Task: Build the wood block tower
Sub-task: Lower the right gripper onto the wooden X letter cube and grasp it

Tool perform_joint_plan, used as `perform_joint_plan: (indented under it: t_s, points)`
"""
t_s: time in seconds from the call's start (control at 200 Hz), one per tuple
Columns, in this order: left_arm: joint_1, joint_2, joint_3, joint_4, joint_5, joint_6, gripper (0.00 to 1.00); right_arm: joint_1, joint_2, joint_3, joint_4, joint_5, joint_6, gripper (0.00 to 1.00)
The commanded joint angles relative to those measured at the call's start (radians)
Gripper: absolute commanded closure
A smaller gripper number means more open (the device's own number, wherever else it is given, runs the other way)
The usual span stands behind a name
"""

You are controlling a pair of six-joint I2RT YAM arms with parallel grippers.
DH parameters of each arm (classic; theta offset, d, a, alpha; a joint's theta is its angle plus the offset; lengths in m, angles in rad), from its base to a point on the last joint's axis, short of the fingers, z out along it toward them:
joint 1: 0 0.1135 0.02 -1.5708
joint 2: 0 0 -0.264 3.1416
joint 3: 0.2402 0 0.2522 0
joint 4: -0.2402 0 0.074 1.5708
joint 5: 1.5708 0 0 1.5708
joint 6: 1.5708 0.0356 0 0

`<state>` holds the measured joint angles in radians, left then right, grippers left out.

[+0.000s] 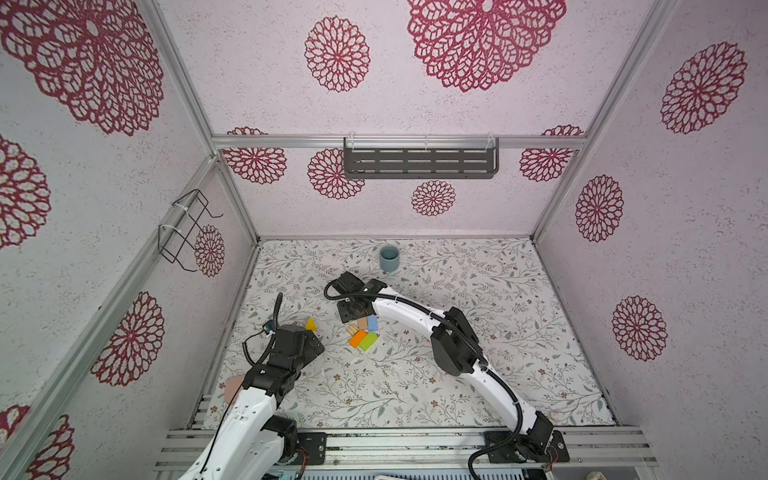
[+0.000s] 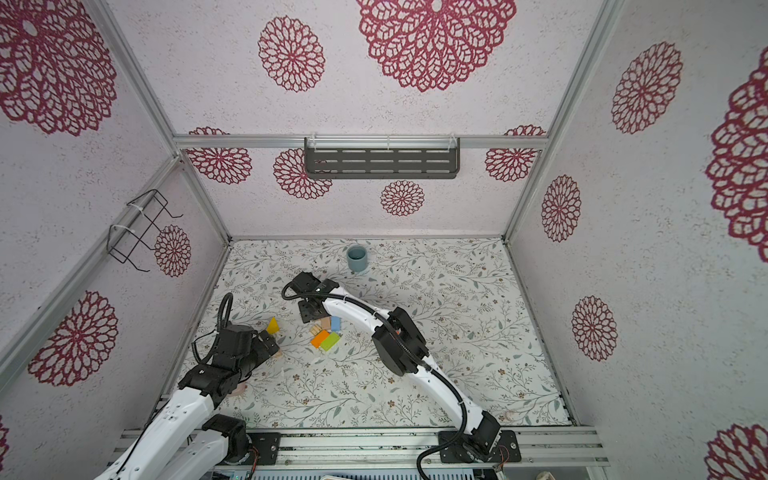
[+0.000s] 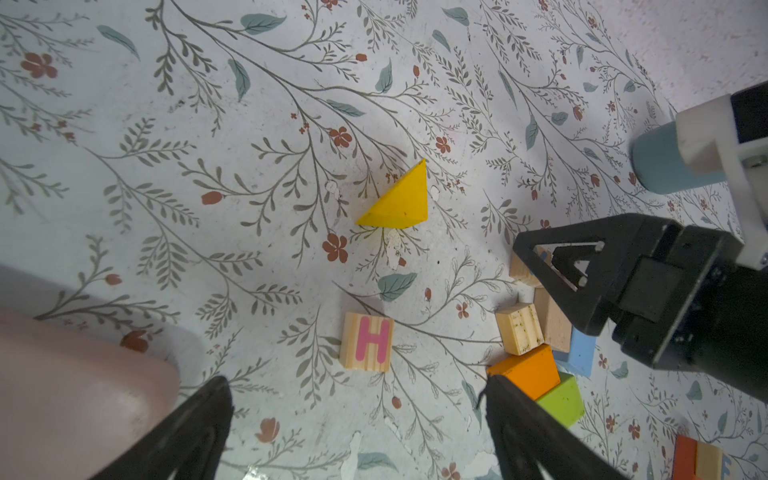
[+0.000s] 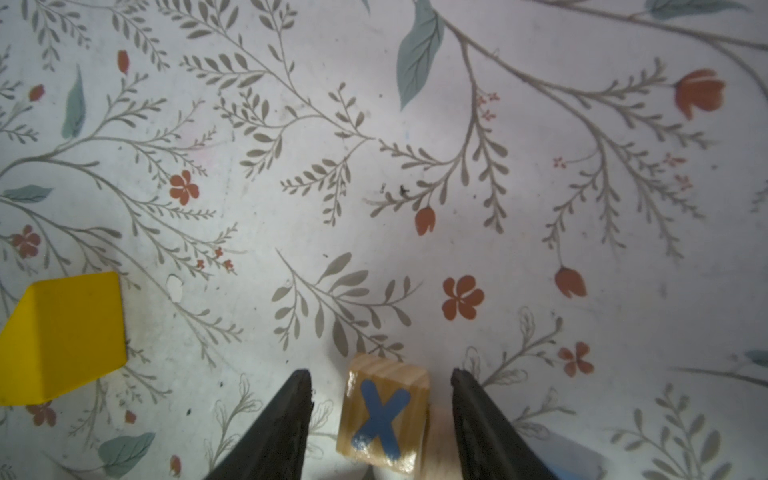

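A loose cluster of wood blocks lies mid-table in both top views: orange (image 1: 357,338), green (image 1: 368,341), blue (image 1: 372,322) and tan (image 1: 362,323). No tower stands. The yellow wedge (image 3: 397,203) and a pale H cube (image 3: 367,341) lie apart from the cluster. My right gripper (image 4: 380,374) hangs over the cluster's far end, jaws open around a pale X cube (image 4: 384,415), with a gap on each side. My left gripper (image 3: 357,386) is open and holds nothing; the H cube lies just beyond its fingertips.
A grey-blue cup (image 1: 389,257) stands near the back wall. A pink rounded case (image 3: 70,386) lies beside my left gripper, close to the left wall. A red-orange block (image 3: 685,457) and another pale cube (image 3: 710,461) sit well to the right of the cluster.
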<state>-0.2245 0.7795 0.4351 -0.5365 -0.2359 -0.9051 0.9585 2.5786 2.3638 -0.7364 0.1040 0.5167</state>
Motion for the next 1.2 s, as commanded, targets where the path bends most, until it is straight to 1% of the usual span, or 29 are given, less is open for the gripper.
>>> perform_joint_plan:
  t_s: [0.0,0.415,0.796,0.946,1.046,1.196]
  points:
    - [0.01,-0.002,-0.01,0.012,-0.002,-0.001,0.02,0.014,0.016,0.032,-0.047,0.019,0.018,0.44]
    - [0.01,-0.008,-0.012,0.003,-0.006,-0.008,0.02,0.023,0.032,0.033,-0.032,0.025,0.022,0.5]
    - [0.011,-0.019,-0.01,-0.012,-0.009,-0.01,0.02,0.022,0.04,0.036,-0.021,0.036,0.022,0.58]
    - [0.011,-0.025,-0.008,-0.02,-0.009,-0.011,0.02,0.023,0.043,0.037,-0.021,0.039,0.022,0.58]
    - [0.011,-0.03,-0.006,-0.026,-0.009,-0.011,0.02,0.023,0.044,0.036,-0.023,0.042,0.022,0.53]
    - [0.011,-0.035,-0.004,-0.031,-0.008,-0.012,0.02,0.022,0.043,0.036,-0.027,0.058,0.018,0.55]
